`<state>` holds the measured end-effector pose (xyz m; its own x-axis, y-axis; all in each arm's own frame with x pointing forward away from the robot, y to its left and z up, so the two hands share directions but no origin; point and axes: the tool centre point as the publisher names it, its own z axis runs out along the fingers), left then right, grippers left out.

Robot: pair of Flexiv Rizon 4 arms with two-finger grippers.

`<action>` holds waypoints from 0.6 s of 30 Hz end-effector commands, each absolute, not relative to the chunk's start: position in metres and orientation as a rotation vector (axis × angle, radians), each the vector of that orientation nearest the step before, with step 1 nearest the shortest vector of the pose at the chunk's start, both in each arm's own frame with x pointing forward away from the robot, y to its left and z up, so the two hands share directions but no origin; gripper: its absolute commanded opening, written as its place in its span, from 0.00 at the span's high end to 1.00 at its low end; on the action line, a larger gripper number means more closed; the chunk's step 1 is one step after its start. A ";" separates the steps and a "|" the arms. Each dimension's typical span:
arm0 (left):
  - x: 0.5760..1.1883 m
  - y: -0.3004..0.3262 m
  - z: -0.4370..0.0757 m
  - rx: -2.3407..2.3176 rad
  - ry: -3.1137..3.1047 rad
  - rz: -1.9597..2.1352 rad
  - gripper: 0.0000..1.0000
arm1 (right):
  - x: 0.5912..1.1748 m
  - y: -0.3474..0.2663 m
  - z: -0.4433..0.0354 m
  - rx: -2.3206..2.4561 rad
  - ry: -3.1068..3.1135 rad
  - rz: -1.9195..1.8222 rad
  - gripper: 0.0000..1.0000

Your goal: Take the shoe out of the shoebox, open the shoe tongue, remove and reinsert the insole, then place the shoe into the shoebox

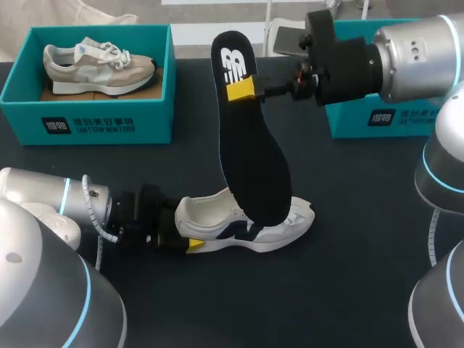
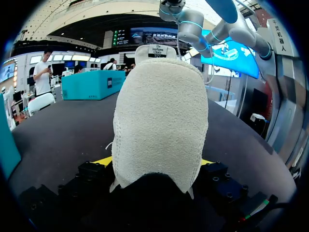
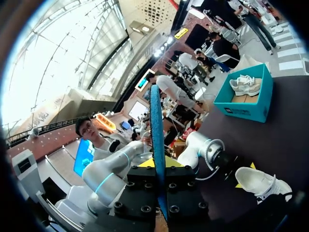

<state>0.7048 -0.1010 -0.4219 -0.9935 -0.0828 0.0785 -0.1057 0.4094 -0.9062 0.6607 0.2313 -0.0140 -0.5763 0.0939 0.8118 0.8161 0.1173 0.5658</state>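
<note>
**A:** Head view first: where is the shoe?

**B:** The white fabric sneaker with a navy side logo (image 1: 250,225) rests on its sole on the dark desk (image 1: 348,290), about midway along and nearer the near edge, outside either box.

**A:** And the left gripper (image 1: 190,243)?

**B:** Its fingers are spread wide and pressed to both sides of the sneaker's heel.

**A:** The insole?

**B:** The long black foam insole (image 1: 250,145) stands nearly upright, its lower end in the air above the sneaker. It is not inside. The right gripper (image 1: 243,88) pinches its upper part, fingers almost together.

**A:** Boxes?

**B:** An open teal cardboard shoebox (image 1: 87,119) at the far left corner holds a beige sneaker (image 1: 98,65). A second teal box (image 1: 377,119) sits at the far right edge.
</note>
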 end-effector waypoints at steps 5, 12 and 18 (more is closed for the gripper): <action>0.705 -0.101 -0.424 0.175 -2.621 1.682 1.00 | 0.633 0.226 -0.011 -0.904 -1.806 -1.515 1.00; 0.705 -0.101 -0.424 0.175 -2.621 1.682 1.00 | 0.623 0.224 -0.007 -0.911 -1.809 -1.526 1.00; 0.705 -0.101 -0.424 0.175 -2.621 1.682 1.00 | 0.620 0.225 -0.008 -0.911 -1.813 -1.552 1.00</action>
